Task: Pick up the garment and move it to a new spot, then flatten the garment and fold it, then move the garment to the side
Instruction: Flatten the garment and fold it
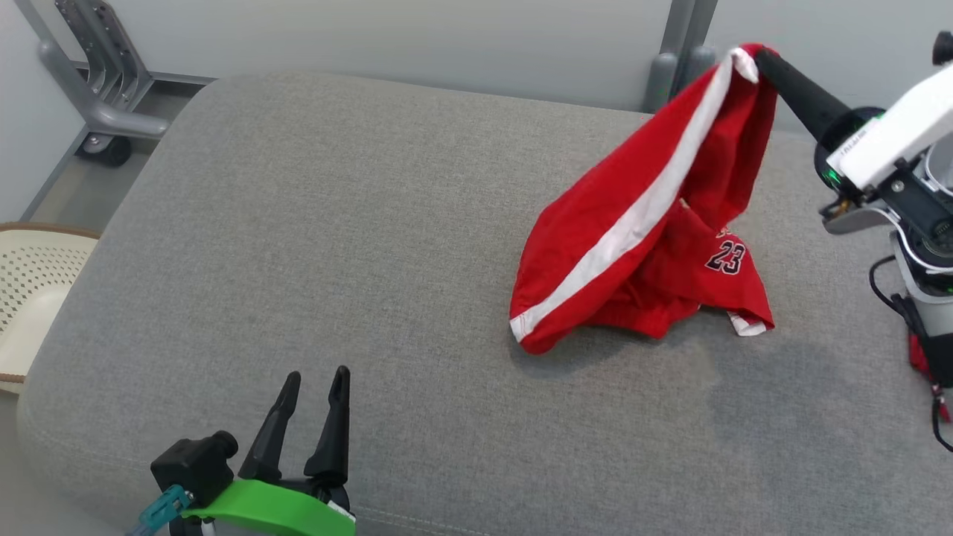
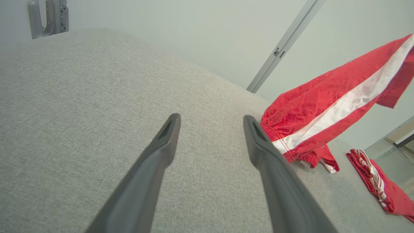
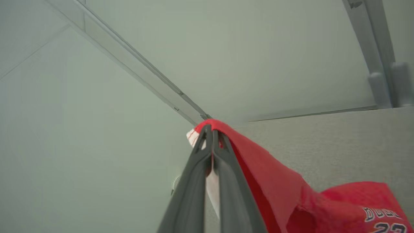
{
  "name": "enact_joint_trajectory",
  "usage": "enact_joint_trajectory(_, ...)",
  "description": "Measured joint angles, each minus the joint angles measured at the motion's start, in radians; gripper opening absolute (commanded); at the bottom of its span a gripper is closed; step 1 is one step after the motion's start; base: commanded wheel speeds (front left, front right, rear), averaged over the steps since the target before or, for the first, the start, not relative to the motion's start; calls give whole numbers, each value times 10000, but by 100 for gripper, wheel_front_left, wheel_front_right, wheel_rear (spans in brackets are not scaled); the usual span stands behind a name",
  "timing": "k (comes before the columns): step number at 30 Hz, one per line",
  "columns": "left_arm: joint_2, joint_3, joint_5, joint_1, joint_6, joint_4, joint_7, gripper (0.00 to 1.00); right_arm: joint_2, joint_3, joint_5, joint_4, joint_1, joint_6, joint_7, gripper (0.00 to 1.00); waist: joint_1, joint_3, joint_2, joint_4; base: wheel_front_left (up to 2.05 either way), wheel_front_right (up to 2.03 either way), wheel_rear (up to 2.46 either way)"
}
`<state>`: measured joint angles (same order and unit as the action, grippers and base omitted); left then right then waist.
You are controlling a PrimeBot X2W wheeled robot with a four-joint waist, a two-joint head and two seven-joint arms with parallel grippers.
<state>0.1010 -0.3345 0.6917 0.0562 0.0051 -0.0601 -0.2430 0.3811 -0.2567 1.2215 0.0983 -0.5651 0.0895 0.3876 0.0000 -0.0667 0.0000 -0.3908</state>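
The garment (image 1: 640, 246), red with a white stripe and a "23", is found toward 2 o'clock on the grey cushion (image 1: 335, 223) in the head view. One corner is pinched between the pressed-together fingers of the right gripper (image 1: 759, 58) and is held up over the cushion's far edge at 1 o'clock. The rest is draped down, with the lower hem laid on the fabric. The left gripper (image 1: 318, 374) is seen at 7 o'clock near the front edge, its fingers spread over bare cushion, well apart from the garment. Open cushion is offered from 9 to 12 o'clock and across the middle. The rounded far corner at 11 o'clock is bordered by a metal frame (image 1: 104, 89). A basket (image 1: 33, 275) is set beyond the left edge at 9 o'clock and is cut off by the picture's border. The right arm is cut off at 3 o'clock. The lettering above the "23" is lost in folds and cannot be read. In the left wrist view a second red cloth (image 2: 378, 184) with a striped cord is seen at 4 o'clock, partly cut off, and what it is cannot be told.
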Motion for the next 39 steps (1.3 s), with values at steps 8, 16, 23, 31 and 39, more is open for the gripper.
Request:
enact_joint_trajectory(8,-38,40,0,29,-19,86,0,100,851,288,-491,834,1285,199,73,0,0,-190,0,224,0,0,0)
enact_joint_trajectory(16,-90,-79,0,13,-138,270,-2,100,1001,414,-1099,1703,2383,270,-477,0,0,-621,0,573,0,0,0)
enact_joint_trajectory(23,-119,-209,-17,-69,-153,336,-44,100,1101,150,-1985,2213,2840,270,-1266,0,0,-1066,0,814,0,0,0)
enact_joint_trajectory(31,-136,-255,-31,-474,-240,328,-42,100,1302,-357,-2964,2510,2843,253,-1952,0,0,-1476,0,915,0,0,0)
enact_joint_trajectory(39,-174,-334,-46,-684,-326,125,-42,100,1478,-1233,-4034,2803,2752,-102,-2443,18,0,-1644,0,851,0,0,0)
